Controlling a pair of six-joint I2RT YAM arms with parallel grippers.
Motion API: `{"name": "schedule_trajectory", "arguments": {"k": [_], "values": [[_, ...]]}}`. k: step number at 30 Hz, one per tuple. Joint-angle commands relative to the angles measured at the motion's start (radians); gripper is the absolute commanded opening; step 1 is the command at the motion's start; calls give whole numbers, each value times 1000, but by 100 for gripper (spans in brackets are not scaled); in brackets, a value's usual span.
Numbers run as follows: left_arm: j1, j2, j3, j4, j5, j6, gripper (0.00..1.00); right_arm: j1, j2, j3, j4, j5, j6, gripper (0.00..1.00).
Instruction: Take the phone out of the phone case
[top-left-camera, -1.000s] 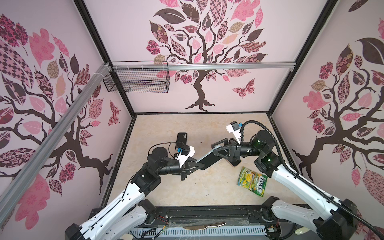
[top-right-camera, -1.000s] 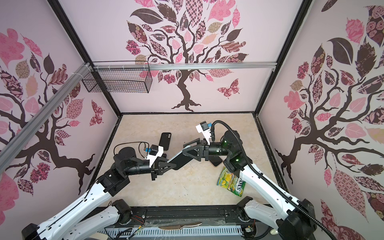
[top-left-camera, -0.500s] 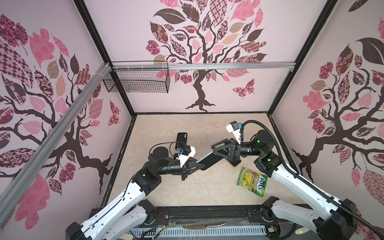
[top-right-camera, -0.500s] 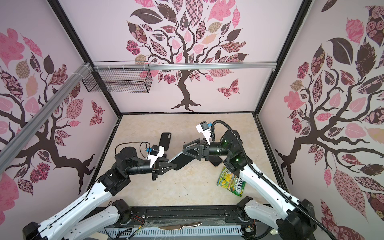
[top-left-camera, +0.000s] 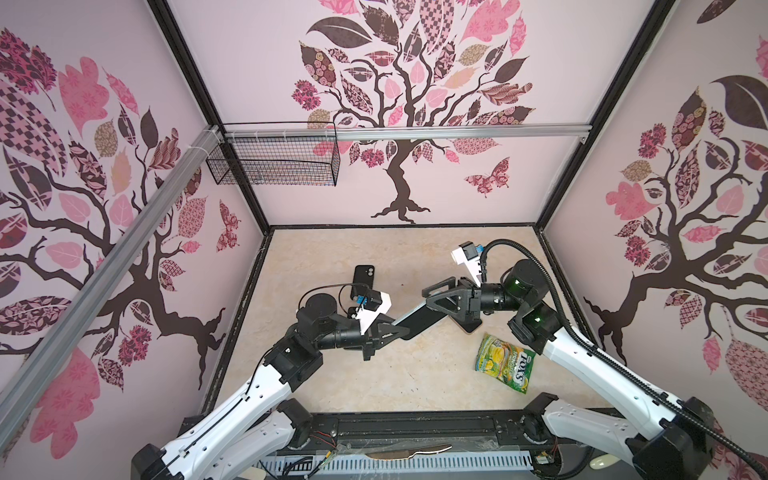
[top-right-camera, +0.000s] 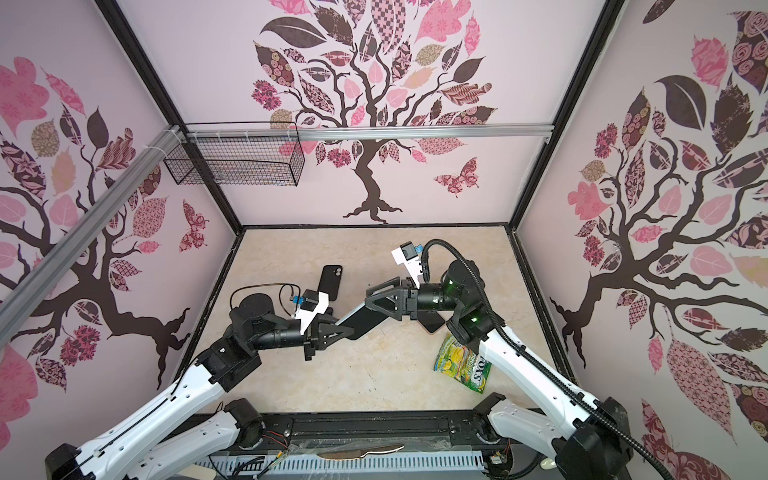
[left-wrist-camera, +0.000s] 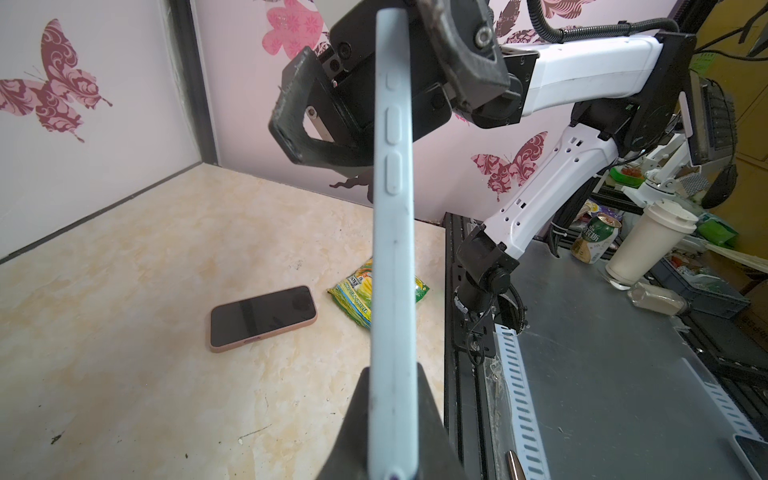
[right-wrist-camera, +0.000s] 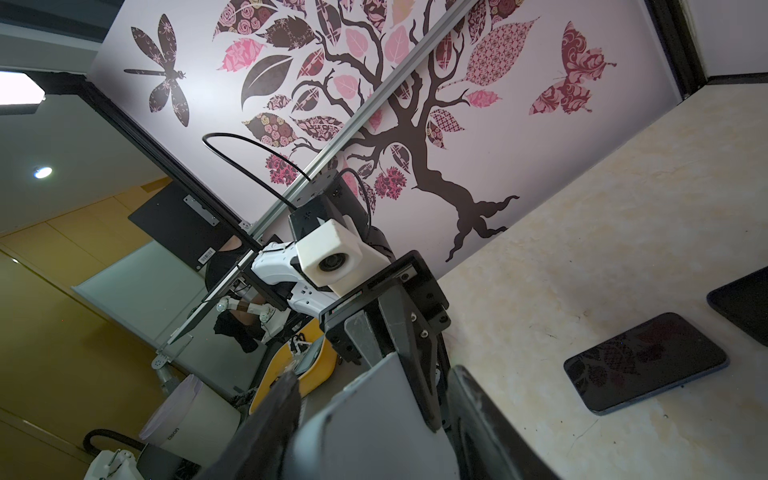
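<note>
The phone in its pale blue phone case (top-left-camera: 419, 320) (top-right-camera: 365, 318) hangs in the air between both arms, dark face up in both top views. My left gripper (top-left-camera: 388, 330) (top-right-camera: 336, 330) (left-wrist-camera: 390, 374) is shut on its near end, one finger on each flat side. The case's edge with its side buttons (left-wrist-camera: 392, 249) runs away from the left wrist camera. My right gripper (top-left-camera: 436, 301) (top-right-camera: 374, 301) (right-wrist-camera: 374, 374) straddles the far end of the phone (right-wrist-camera: 374, 415). Its jaws are open, and one finger (left-wrist-camera: 291, 120) stands clear of the case.
A pink-cased phone (left-wrist-camera: 262, 318) (top-left-camera: 469, 326) lies on the beige table under the right wrist, with a green snack packet (top-left-camera: 505, 363) (top-right-camera: 463, 368) beside it. A black phone (top-left-camera: 362, 281) (top-right-camera: 331, 281) lies behind the left wrist, and a dark one (right-wrist-camera: 644, 368) shows there. A wire basket (top-left-camera: 274, 160) hangs at the back left.
</note>
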Motion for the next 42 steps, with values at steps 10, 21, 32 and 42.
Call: {"name": "schedule_trajectory", "arguments": {"k": [10,21,32,42], "values": [[-14,-17,7,52,13,26,0,3,26,56,-94,43,-31,54],[-16,-16,4,49,14,26,0,2,30,49,-40,28,8,63],[-18,-20,5,43,14,32,0,2,38,51,-87,51,5,54],[-19,-25,5,37,11,38,0,2,59,65,-173,76,3,47]]}}
